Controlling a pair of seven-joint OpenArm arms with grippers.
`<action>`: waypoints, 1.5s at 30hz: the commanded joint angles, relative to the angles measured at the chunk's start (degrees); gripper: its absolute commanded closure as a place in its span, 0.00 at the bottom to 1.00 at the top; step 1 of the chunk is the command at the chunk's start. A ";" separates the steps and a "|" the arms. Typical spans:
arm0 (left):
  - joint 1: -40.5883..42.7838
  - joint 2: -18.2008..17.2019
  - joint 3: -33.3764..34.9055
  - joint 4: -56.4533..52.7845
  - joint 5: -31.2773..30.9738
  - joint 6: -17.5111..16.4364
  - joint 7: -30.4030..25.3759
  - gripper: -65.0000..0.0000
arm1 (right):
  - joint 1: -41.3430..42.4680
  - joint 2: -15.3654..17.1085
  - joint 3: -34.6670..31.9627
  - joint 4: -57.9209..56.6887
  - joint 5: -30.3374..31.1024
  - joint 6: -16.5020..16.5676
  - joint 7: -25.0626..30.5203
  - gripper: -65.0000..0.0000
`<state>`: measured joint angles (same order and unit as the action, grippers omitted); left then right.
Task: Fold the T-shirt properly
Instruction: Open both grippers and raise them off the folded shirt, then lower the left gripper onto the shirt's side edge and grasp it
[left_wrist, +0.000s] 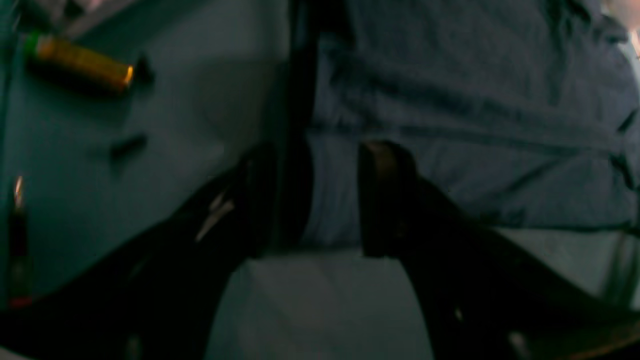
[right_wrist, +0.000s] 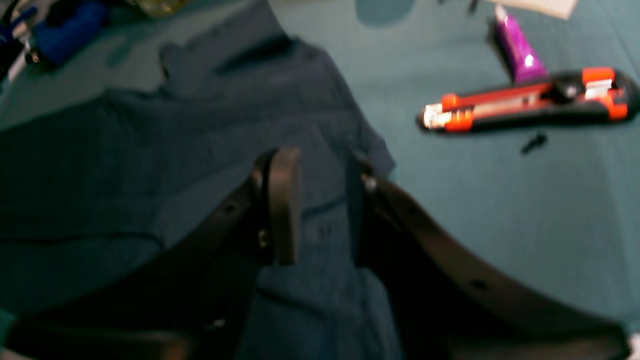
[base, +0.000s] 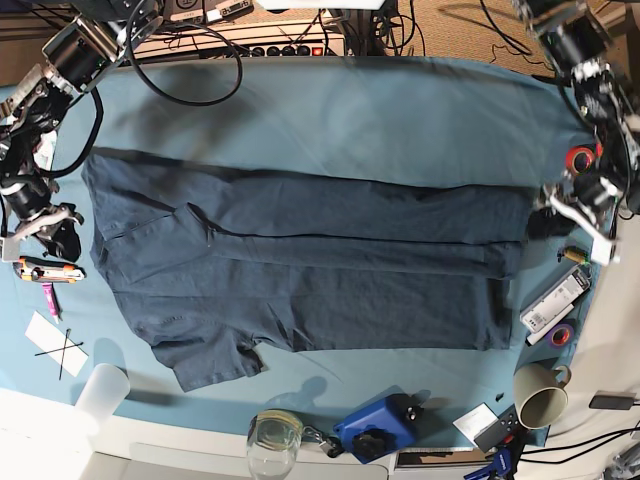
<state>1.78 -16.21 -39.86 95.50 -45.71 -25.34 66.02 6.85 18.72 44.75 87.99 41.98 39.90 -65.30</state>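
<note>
The dark slate-blue T-shirt (base: 330, 270) lies spread lengthwise across the teal table cloth (base: 400, 110), with its upper long side folded in and one sleeve (base: 205, 360) sticking out at the front left. My left gripper (left_wrist: 322, 200) is raised over the shirt's right end (base: 548, 222). Its fingers (left_wrist: 385, 200) stand apart above the shirt's edge (left_wrist: 475, 125) with nothing between them. My right gripper (right_wrist: 320, 207) is at the shirt's left end (base: 58, 238), fingers apart over the cloth (right_wrist: 125, 165). Both wrist views are blurred.
A red and black box cutter (right_wrist: 525, 102) and a purple tube (right_wrist: 517, 47) lie beside my right gripper. A yellow cylinder (left_wrist: 80, 62) lies near my left gripper. A mug (base: 540, 395), a glass (base: 273, 435), a blue device (base: 380, 425) and tape rolls (base: 580, 158) line the table's edges.
</note>
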 joint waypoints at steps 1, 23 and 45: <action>0.70 -0.96 -0.57 2.93 -1.51 -0.26 -0.96 0.57 | 0.07 1.31 0.26 1.07 1.62 0.10 0.79 0.65; 15.37 0.48 -0.83 15.41 -1.51 -0.26 -3.04 0.57 | -6.16 1.11 3.30 -11.91 -1.95 0.09 -1.79 0.48; 14.97 3.39 -0.79 14.67 1.49 -0.24 -10.14 0.57 | -6.08 0.81 3.30 -25.09 7.13 0.10 -9.46 0.48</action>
<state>17.10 -12.16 -40.51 109.54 -43.66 -25.39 57.01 1.26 19.62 48.38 63.24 53.52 40.82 -69.45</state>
